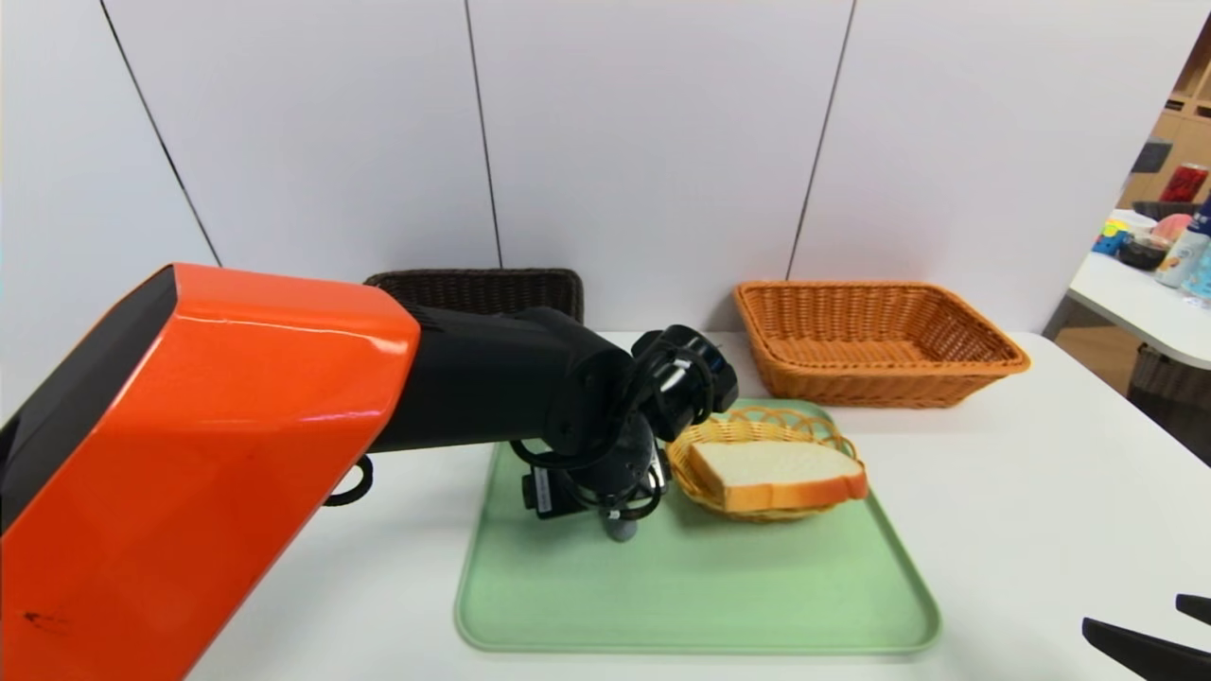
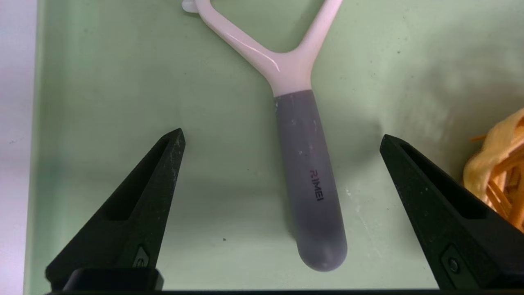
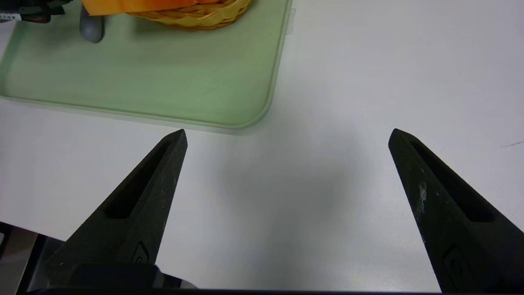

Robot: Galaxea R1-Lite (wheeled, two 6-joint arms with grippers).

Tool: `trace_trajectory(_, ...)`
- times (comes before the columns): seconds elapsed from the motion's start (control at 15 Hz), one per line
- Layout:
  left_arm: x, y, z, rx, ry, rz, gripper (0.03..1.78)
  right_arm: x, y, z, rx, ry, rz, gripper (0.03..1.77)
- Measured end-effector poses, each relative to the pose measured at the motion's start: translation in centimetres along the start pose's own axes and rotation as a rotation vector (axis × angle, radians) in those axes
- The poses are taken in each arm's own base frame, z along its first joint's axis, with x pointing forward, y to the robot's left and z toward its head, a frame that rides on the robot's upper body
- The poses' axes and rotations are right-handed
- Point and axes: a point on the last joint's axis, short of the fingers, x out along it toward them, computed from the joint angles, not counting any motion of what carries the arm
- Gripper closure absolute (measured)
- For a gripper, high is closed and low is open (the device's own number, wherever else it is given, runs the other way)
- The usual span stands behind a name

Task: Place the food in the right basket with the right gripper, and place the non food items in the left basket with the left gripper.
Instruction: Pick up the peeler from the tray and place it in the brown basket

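The food, a thick slice of white bread (image 1: 776, 473) with an orange-brown crust, lies in a small oval yellow basket (image 1: 757, 427) on the green tray (image 1: 700, 596). A non food item, the white Y-shaped peeler (image 2: 305, 164) with a grey handle, lies flat on the tray. My left gripper (image 2: 282, 137) hovers low over it, open, one finger on each side of the handle and clear of it. Open and empty, my right gripper (image 3: 286, 133) hangs over bare table at the near right (image 1: 1133, 613). The dark brown left basket (image 1: 482, 288) and the orange-tan right basket (image 1: 880, 340) stand at the back.
My left arm's orange shell (image 1: 189, 454) fills the near left of the head view and hides part of the tray and the left basket. The small yellow basket (image 2: 499, 164) sits close beside one left finger. A second table (image 1: 1145, 303) with clutter stands far right.
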Motion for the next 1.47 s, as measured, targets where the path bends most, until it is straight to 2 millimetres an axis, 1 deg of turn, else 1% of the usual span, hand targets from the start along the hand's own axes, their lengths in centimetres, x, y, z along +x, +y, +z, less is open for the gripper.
trace_trajectory(0.6, 0.3, -0.1, -0.1, 0.011, -0.001, 0.008, 0.12, -0.1, 0.0, 0.2, -0.003, -0.011, -0.001, 0.10)
trace_trajectory(0.8, 0.8, -0.1, -0.3, 0.023, -0.051, 0.058, 0.12, -0.1, 0.0, 0.2, -0.003, -0.012, 0.000, 0.10)
trace_trajectory(1.2, 1.2, -0.2, -0.5, 0.033, -0.054, 0.071, 0.12, -0.1, 0.0, 0.3, -0.003, -0.014, 0.001, 0.10)
trace_trajectory(1.27, 1.2, -0.2, -0.5, 0.034, -0.053, 0.070, 0.21, -0.1, 0.0, 0.3, -0.003, -0.015, 0.001, 0.10)
trace_trajectory(1.33, 1.2, -0.2, -0.5, 0.034, -0.054, 0.069, 0.38, -0.1, 0.1, 0.3, -0.004, -0.016, 0.002, 0.10)
trace_trajectory(1.47, 1.0, -0.3, -0.5, 0.037, -0.052, 0.066, 0.65, -0.1, 0.1, 0.4, -0.004, -0.017, 0.001, 0.10)
